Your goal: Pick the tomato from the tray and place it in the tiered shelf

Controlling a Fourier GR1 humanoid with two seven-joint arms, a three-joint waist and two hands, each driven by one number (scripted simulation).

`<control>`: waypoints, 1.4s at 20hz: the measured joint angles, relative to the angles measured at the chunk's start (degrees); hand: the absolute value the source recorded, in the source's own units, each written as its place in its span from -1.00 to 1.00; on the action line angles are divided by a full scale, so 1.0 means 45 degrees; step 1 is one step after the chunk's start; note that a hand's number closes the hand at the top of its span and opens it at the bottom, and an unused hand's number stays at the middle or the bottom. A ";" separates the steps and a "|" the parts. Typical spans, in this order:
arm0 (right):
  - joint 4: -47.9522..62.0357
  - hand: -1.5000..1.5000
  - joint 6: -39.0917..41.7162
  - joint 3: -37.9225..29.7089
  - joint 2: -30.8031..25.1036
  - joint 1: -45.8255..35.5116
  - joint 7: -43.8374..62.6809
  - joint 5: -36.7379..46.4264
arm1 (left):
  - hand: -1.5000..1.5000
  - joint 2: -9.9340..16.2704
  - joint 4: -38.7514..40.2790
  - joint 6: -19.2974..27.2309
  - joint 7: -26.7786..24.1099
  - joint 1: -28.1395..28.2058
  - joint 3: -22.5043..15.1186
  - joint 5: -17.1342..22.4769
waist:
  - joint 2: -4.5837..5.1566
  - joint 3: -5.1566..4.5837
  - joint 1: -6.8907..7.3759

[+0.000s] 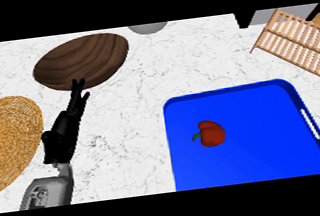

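tomato (211, 133) alone on blue tray (258, 158) | shelf (300, 45) beyond | left hand (67, 125) straight-fingered, empty

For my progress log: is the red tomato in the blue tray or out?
In. The red tomato lies on the blue tray floor; no hand touches it.

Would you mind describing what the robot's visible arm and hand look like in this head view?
Only the left arm shows. Its forearm is a light grey casing with a darker grey recessed panel on its side. The left hand is black throughout, a blocky palm with slim, segmented fingers. No cables, sleeves or markings can be made out. The right arm and hand are not in view.
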 measured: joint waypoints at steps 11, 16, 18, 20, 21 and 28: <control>-0.2017 -1.00 0.0762 -0.0102 0.0372 0.1384 0.2434 0.1224 | 0.00 -0.0108 0.0214 0.0160 -0.0131 -0.0080 0.0098 -0.0155 | -0.0077 0.0007 -0.0125; -0.3088 -1.00 0.0537 -0.0218 0.0563 0.1583 0.2239 0.0149 | 0.00 -0.0075 0.0438 0.0091 -0.0196 -0.0244 0.0207 -0.0129 | -0.0078 0.0012 -0.0124; -0.3283 -1.00 0.0476 -0.0211 0.0576 0.1561 0.2105 -0.0314 | 0.00 -0.0040 0.0467 -0.0011 -0.0272 -0.0187 0.0276 -0.0035 | -0.0076 0.0008 -0.0101; -0.3800 -1.00 0.0610 -0.0166 0.0551 0.1643 0.1945 -0.0944 | 0.00 -0.0030 0.0392 -0.0017 -0.0100 -0.0240 0.0316 -0.0017 | -0.0081 0.0009 -0.0114; -0.4135 -1.00 0.0657 -0.0116 0.0575 0.1764 0.1893 -0.1170 | 0.00 -0.0047 0.0237 -0.0059 -0.0118 -0.0029 0.0256 -0.0010 | -0.0085 0.0007 -0.0113; -0.5500 -1.00 0.0255 -0.0380 0.0217 0.1144 0.1832 -0.1690 | 0.00 -0.0134 0.0061 -0.0024 -0.0113 0.0119 0.0145 -0.0108 | -0.0082 0.0004 -0.0098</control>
